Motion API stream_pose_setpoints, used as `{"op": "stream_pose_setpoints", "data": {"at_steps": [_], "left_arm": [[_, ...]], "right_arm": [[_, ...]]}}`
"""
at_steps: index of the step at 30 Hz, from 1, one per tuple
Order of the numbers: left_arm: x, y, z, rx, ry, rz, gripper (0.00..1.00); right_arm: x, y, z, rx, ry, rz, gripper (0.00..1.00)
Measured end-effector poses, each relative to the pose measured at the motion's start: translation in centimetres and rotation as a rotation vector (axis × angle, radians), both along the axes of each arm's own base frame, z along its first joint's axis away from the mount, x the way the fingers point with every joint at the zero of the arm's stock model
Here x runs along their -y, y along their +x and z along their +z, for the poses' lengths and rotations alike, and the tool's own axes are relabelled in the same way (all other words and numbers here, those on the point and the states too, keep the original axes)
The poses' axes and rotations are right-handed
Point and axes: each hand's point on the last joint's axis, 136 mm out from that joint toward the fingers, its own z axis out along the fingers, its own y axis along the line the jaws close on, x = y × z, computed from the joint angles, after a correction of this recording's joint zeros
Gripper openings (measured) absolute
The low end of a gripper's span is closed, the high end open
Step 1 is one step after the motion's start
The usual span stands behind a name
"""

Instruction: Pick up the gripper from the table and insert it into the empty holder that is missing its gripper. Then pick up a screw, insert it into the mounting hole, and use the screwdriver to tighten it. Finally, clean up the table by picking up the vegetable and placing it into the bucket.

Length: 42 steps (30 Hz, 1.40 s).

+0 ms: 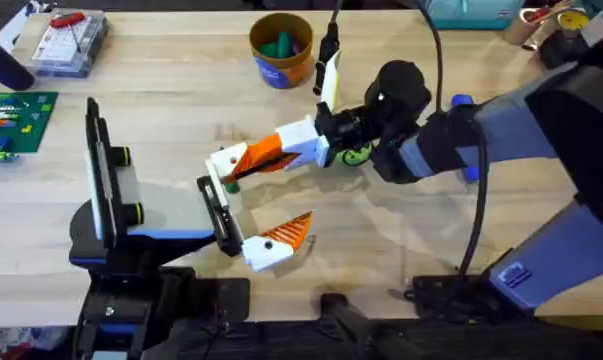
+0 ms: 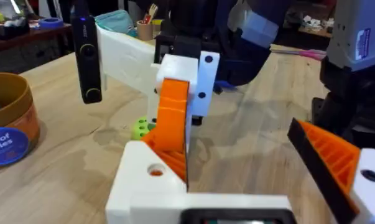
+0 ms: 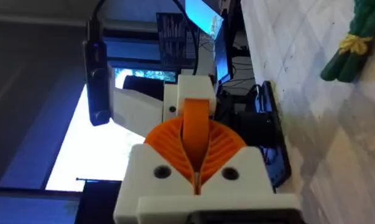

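1. The table (image 1: 181, 90) is light wood, with both arms reaching toward its middle.
2. The right gripper (image 1: 321, 135) is clamped on the gripper (image 1: 271, 150), holding its orange wedge with the white base pointing at the holder (image 1: 224, 165).
3. The left gripper (image 1: 221, 215) sits beside the holder; it is open.
4. The bucket (image 1: 281, 68) stands at the far edge, something green inside.
5. The vegetable (image 1: 356, 155) lies just beside the right gripper, partly hidden.
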Motion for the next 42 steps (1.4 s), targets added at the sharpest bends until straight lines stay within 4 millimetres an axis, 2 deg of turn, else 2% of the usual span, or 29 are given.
{"op": "stream_pose_setpoints", "data": {"at_steps": [5, 6, 7, 11, 12, 13, 25, 33, 37, 42], "left_arm": [[0.0, 0.0, 0.0, 0.001, 0.0, 0.001, 0.986], [0.0, 0.0, 0.0, 0.001, 0.0, 0.002, 0.986], [0.0, 0.0, 0.0, 0.002, 0.001, 0.0, 0.986], [0.0, -0.1, 0.0, 0.004, 0.001, -0.007, 0.986], [0.0, -0.1, 0.0, 0.004, 0.001, -0.007, 0.986], [0.0, -0.1, 0.0, 0.004, 0.001, -0.007, 0.986], [0.0, -0.1, 0.0, 0.004, 0.001, -0.007, 0.986], [0.0, -0.1, 0.0, 0.004, 0.001, -0.007, 0.987], [0.0, -0.1, 0.0, 0.004, 0.001, -0.007, 0.987], [0.1, -0.1, 0.0, 0.004, 0.001, -0.007, 0.987]], "right_arm": [[0.0, 0.0, 0.0, -0.001, 0.0, -0.002, 0.033], [0.0, 0.0, 0.0, -0.003, -0.001, -0.003, 0.116], [0.0, 0.1, -0.1, -0.006, -0.003, -0.008, 0.243], [-0.1, 0.4, -0.2, -0.013, -0.005, -0.029, 0.849], [-0.1, 0.5, -0.2, -0.011, -0.005, -0.032, 0.947], [-0.1, 0.5, -0.1, -0.009, -0.003, -0.035, 0.985], [0.0, 0.9, -0.2, -0.011, -0.004, -0.047, 0.997], [0.9, 2.2, -0.4, 0.008, -0.005, -0.086, 0.997], [1.8, 3.0, -0.5, -0.005, -0.041, -0.12, 0.996], [4.0, 5.0, 0.3, -0.008, -0.116, -0.191, 0.997]]}}
